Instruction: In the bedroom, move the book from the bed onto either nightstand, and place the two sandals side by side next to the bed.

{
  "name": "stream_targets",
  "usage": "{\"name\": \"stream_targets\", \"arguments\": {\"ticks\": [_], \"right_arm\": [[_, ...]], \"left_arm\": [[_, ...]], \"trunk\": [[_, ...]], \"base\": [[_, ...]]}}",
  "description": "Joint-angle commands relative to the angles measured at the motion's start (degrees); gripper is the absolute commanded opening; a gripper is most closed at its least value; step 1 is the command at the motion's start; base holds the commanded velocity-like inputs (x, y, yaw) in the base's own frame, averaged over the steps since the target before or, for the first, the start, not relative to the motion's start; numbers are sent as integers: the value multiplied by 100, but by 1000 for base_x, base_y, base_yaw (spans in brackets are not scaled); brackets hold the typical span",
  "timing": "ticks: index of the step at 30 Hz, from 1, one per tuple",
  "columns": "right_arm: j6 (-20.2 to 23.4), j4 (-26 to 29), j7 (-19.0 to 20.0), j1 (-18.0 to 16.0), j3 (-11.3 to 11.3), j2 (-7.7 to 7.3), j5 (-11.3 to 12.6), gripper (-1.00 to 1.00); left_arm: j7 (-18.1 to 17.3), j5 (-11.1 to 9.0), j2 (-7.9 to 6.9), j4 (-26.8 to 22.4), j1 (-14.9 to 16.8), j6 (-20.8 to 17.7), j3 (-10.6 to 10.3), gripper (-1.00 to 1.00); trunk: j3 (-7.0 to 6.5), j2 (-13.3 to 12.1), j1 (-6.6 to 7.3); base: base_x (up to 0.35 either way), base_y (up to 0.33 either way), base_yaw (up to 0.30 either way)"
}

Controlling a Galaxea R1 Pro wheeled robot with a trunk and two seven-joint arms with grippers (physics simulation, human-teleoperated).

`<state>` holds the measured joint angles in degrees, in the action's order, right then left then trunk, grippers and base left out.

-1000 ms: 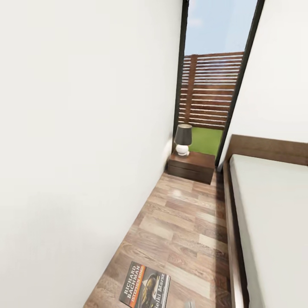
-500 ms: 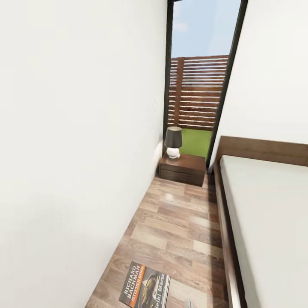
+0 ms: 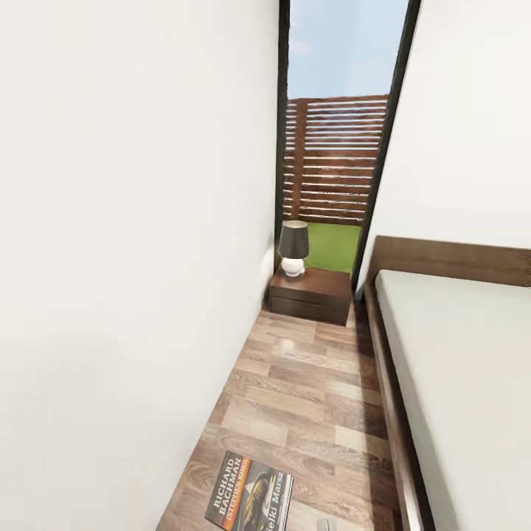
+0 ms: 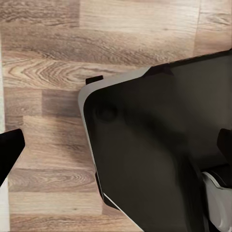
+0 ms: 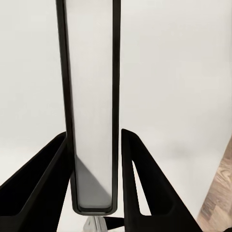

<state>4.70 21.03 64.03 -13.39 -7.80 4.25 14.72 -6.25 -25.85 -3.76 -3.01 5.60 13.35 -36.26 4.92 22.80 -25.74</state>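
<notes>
The book (image 3: 251, 493), dark with an orange band and white lettering, hangs low at the near edge of the head view above the wood floor (image 3: 310, 398). In the right wrist view its thin edge (image 5: 92, 96) stands upright between the two black fingers (image 5: 43, 188) of my right gripper (image 5: 94, 191), which is shut on it. My left gripper (image 4: 116, 145) is open, its black fingertips (image 4: 9, 150) far apart over the robot's dark base. A nightstand (image 3: 310, 293) stands at the far end of the aisle beside the bed (image 3: 457, 369). The sandals are out of view.
A white wall (image 3: 133, 258) runs close along the left of a narrow floor aisle, with the bed's dark frame (image 3: 391, 398) on the right. A dark-shaded lamp (image 3: 293, 247) takes the nightstand's left part. Behind it is a tall window (image 3: 335, 147) showing a fence.
The camera has moved, so the nightstand, window and bed sit further left in the picture. The book keeps the same spot in the view, carried along with me.
</notes>
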Motion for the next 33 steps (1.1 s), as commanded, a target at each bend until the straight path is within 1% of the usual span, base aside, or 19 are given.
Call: {"name": "stream_targets", "arguments": {"ticks": [1, 16, 21, 26, 33], "right_arm": [[49, 1, 22, -6, -20, 4, 25, -100], [49, 0, 22, -6, -20, 6, 24, -100], [49, -1, 22, -6, -20, 6, 25, -100], [49, 2, 22, -6, -20, 6, 24, -100], [49, 4, 22, -6, -20, 6, 22, -100]], "left_arm": [[-25, -59, -2, 1, 1, 13, -39, 100], [-25, -59, -2, 2, -4, 12, -39, 100], [-25, -60, -2, 2, -6, 11, -39, 100], [-25, -59, -2, 2, -6, 10, -39, 100], [-25, -60, -2, 2, -6, 12, -39, 100]], "trunk": [[12, 12, -5], [12, 12, -5], [12, 12, -5], [12, 12, -5], [12, 12, -5]], "base": [[107, 38, -225], [37, 10, -260], [124, 59, -248], [208, 133, -128], [246, 162, -40]]}}
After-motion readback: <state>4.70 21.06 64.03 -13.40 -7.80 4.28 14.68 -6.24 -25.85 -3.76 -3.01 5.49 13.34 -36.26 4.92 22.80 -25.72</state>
